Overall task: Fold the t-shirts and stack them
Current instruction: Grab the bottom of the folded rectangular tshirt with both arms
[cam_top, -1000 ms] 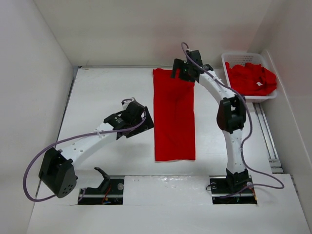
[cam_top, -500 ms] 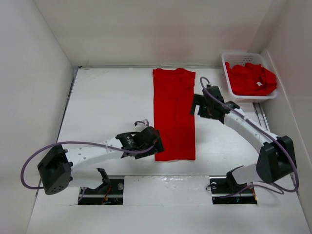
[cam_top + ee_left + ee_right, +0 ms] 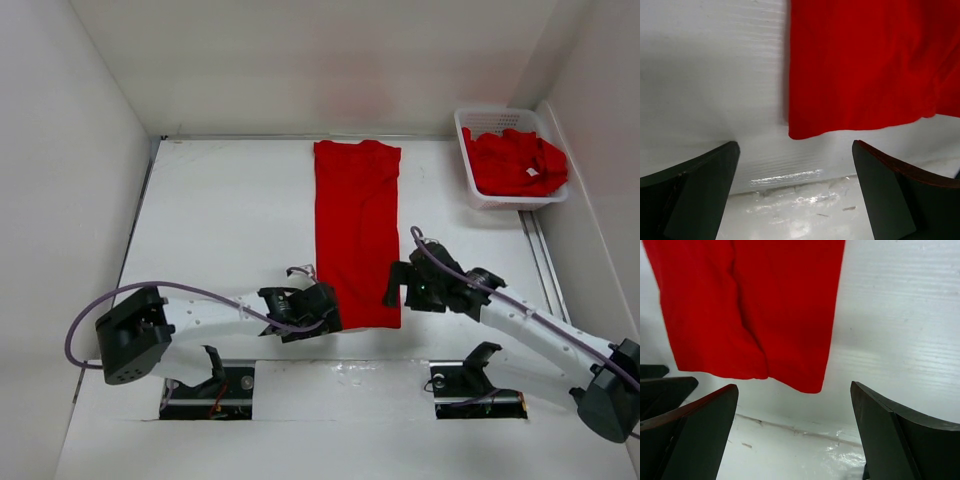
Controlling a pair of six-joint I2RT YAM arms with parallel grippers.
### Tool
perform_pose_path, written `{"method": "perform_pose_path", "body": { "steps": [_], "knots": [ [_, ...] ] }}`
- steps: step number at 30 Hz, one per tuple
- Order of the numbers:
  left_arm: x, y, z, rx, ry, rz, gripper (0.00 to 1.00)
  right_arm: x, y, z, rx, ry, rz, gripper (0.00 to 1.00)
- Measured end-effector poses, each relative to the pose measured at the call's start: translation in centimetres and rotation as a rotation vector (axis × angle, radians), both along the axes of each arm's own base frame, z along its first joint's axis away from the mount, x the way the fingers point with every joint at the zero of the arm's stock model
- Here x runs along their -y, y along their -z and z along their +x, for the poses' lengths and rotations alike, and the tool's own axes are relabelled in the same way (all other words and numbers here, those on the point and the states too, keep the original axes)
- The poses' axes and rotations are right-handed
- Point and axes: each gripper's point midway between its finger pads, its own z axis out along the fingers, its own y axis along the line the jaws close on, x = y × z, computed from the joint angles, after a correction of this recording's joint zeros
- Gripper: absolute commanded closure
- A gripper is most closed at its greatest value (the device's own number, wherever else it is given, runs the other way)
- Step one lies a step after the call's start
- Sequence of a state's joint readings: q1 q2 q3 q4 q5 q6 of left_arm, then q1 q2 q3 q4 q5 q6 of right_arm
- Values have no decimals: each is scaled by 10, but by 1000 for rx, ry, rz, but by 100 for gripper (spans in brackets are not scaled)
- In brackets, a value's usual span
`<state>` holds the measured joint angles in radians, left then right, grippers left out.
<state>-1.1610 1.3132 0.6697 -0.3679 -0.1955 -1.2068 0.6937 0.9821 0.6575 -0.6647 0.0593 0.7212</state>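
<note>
A red t-shirt [image 3: 357, 230] lies folded into a long narrow strip down the middle of the table. My left gripper [image 3: 322, 312] is open at the strip's near left corner [image 3: 802, 131], just short of the hem. My right gripper [image 3: 396, 290] is open at the near right corner [image 3: 812, 385], also just short of the cloth. Neither holds anything. More red t-shirts [image 3: 515, 160] lie heaped in the white basket [image 3: 478, 196] at the back right.
The table's near edge, a seam with a glossy strip [image 3: 790, 195], runs right under both grippers. White walls close in the left, back and right sides. A rail [image 3: 548, 290] runs along the table's right side.
Both arms have swung toward the near edge: the right gripper from the shirt's far end, the left from mid-table, down to the strip's two near corners. The shirt has not moved.
</note>
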Motion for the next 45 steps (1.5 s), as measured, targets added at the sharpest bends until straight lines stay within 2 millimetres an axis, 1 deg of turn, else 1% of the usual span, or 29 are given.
{"method": "perform_pose_path", "body": {
  "steps": [1, 4, 5, 9, 10, 13, 14, 16, 17, 20, 21, 22, 23, 24, 25, 26, 27, 30, 32, 33, 34, 39, 42, 45],
  "knots": [
    [0, 4, 0, -3, -2, 13, 2, 0, 3, -3, -12, 1, -2, 0],
    [7, 0, 6, 18, -18, -8, 5, 1, 21, -12, -63, 2, -23, 1],
    [6, 1, 7, 23, -24, -6, 9, 2, 29, -16, -86, 3, -33, 1],
    [6, -1, 13, 53, -36, -4, 17, 8, 53, -27, -161, 13, -79, 5],
    [6, -1, 14, 60, -37, -4, 23, 8, 56, -28, -173, 13, -82, 6],
    [7, -1, 17, 74, -35, -4, 30, 3, 59, -27, -184, 9, -70, 10],
    [8, 1, 18, 73, -34, -3, 35, 1, 59, -26, -182, 9, -64, 12],
    [9, 6, 18, 70, -30, 11, 42, -3, 59, -23, -176, 5, -49, 16],
    [9, 7, 19, 73, -29, 13, 45, -5, 59, -22, -174, 2, -41, 22],
    [14, 9, 22, 84, -27, 12, 53, -11, 59, -19, -171, -1, -20, 32],
    [16, 9, 24, 89, -26, 13, 59, -13, 60, -19, -170, -5, -13, 40],
    [18, 10, 26, 93, -25, 14, 75, -14, 60, -18, -169, -6, -8, 43],
    [19, 11, 26, 92, -24, 20, 83, -15, 61, -18, -168, -5, -3, 46],
    [20, 13, 28, 92, -27, 29, 91, -16, 62, -18, -167, -5, 2, 53],
    [21, 14, 29, 91, -30, 34, 99, -16, 63, -17, -167, -3, 3, 57],
    [22, 15, 29, 89, -35, 39, 100, -17, 64, -17, -167, 0, 5, 62],
    [23, 15, 30, 87, -41, 43, 100, -17, 64, -16, -167, 2, 4, 71],
    [21, 14, 30, 83, -62, 45, 100, -16, 67, -17, -176, 10, 2, 80],
    [20, 14, 29, 77, -77, 45, 100, -15, 67, -19, -178, 16, 3, 88],
    [18, 14, 28, 73, -84, 46, 100, -14, 67, -20, -179, 19, 5, 95],
    [15, 14, 27, 70, -89, 47, 100, -13, 67, -22, -177, 21, 9, 100],
    [-2, 12, 15, 53, -97, 58, 100, -6, 61, -34, -175, 26, 36, 100],
    [2, 4, 7, 60, -64, 40, 100, -6, 54, -39, -171, 13, 63, 100],
    [6, -4, 4, 64, -47, 41, 100, -5, 51, -42, -174, 5, 68, 100]
  ]
}}
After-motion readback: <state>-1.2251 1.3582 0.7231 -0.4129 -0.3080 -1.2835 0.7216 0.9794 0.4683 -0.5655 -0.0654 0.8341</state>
